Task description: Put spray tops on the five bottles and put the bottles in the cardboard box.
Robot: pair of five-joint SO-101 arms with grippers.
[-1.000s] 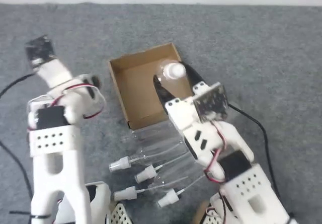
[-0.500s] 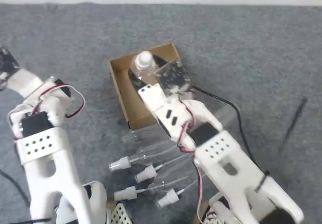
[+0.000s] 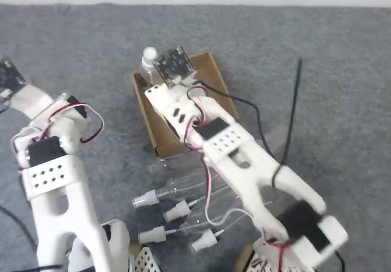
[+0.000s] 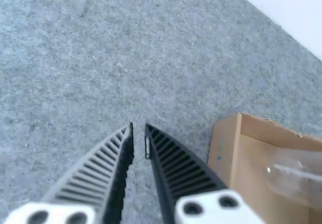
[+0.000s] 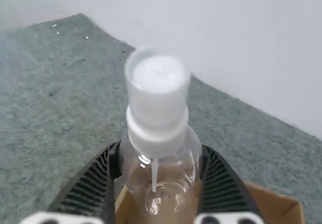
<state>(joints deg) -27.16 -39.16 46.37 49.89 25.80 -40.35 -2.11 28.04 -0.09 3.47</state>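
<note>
Right wrist view: ribbed right gripper [image 5: 160,156] clamps clear round white-capped bottle [image 5: 157,108] over cardboard box [image 5: 282,209] corner; left gripper [image 4: 139,133] nearly closed.

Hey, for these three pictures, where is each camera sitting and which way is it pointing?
High view: fixed above the table, looking down on the gray carpet, the cardboard box, the left arm and the right arm.
Left wrist view: on the left arm, looking along its own tool, shut and empty, down at carpet beside the box.
Right wrist view: on the right arm, looking along its own tool, shut on a capped bottle, toward the wall.
Shared: all three show the box; the high and right wrist views share the held bottle.
</note>
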